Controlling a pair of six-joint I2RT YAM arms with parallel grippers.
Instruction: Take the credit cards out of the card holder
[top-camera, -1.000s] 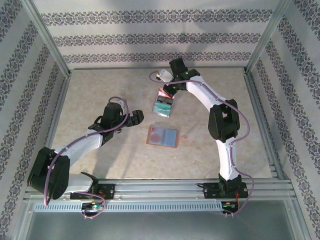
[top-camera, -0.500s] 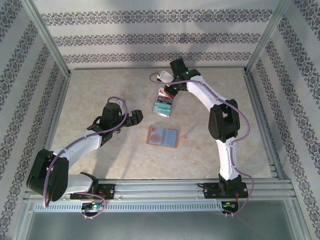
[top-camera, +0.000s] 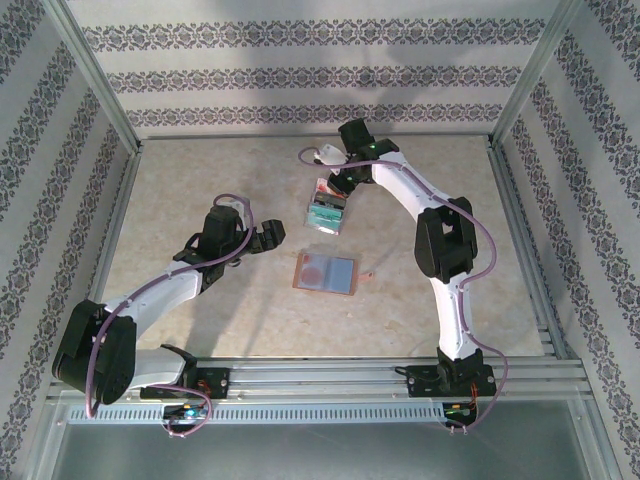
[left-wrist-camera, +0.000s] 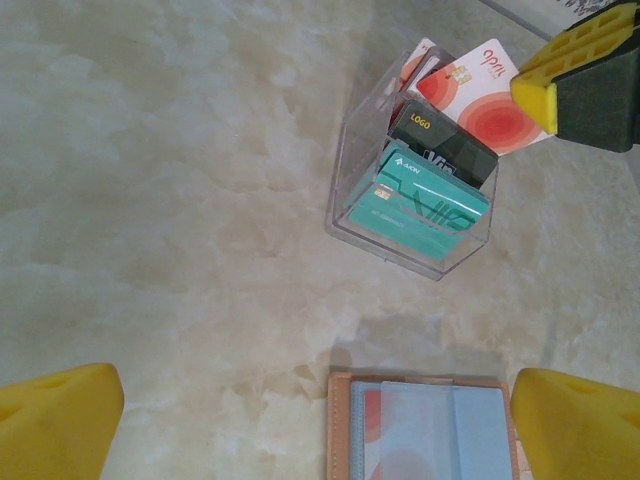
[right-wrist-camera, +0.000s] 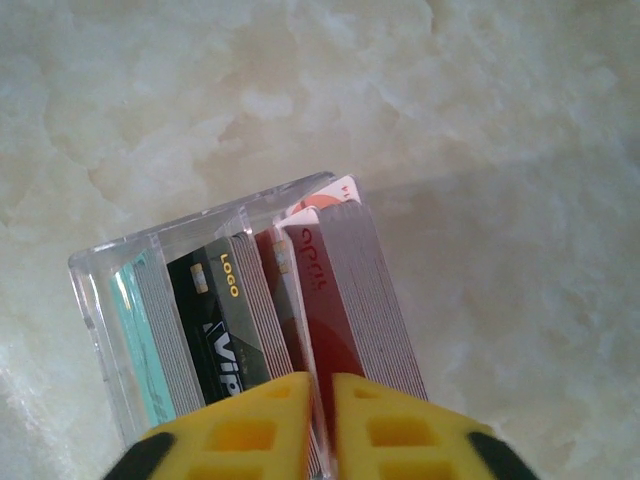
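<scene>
Two grippers hang over the pale counter (top-camera: 200, 190). The right gripper (top-camera: 332, 183), near the top middle, is just opening around a white and red card (left-wrist-camera: 480, 90) that sticks up at the back of a clear box (top-camera: 325, 215). The left gripper (top-camera: 272, 238) is spread wide and holds nothing. The card holder (top-camera: 325, 272) lies flat and open, just below the box.

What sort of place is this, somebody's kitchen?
Probably a robot test cell, not a home: two robot arms bolted to a metal rail, on a table boxed in by wallpapered panels.
</scene>
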